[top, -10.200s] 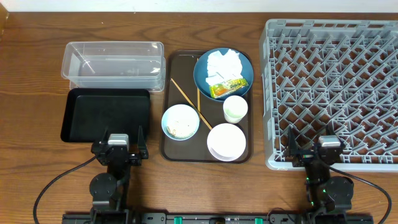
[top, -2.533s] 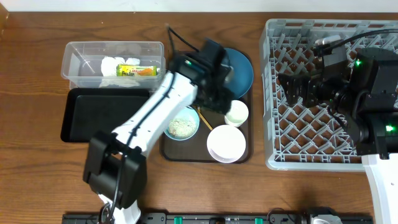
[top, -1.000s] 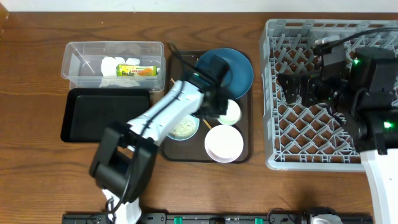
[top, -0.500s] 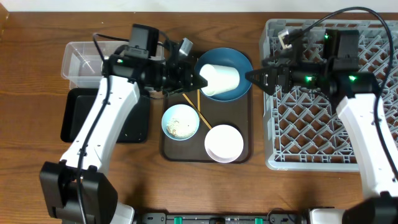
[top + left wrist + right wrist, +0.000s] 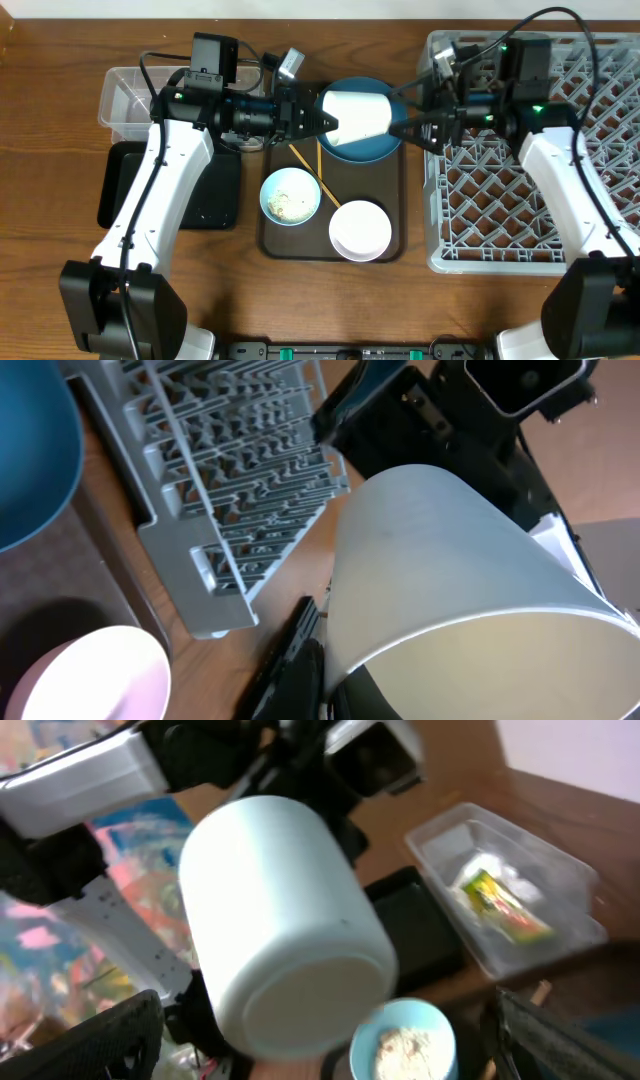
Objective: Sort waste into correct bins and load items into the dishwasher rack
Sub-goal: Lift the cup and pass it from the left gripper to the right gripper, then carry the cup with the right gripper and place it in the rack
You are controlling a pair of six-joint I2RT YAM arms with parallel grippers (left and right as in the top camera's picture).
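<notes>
Two grippers meet above plate (image 5: 352, 152): left gripper (image 5: 327, 122) clenched on cup (image 5: 360, 115) rim, cup sideways; right gripper (image 5: 398, 128) released, jaws spread around cup base.

Base-on white cup (image 5: 285, 925) fills the middle; clear tub (image 5: 575, 925) beyond holds a wrapper (image 5: 503, 906)

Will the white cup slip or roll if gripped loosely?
Probably slippery: the cup looks smooth and glossy. Held sideways by the left gripper at its rim, it would likely roll if dropped on the plate.
</notes>
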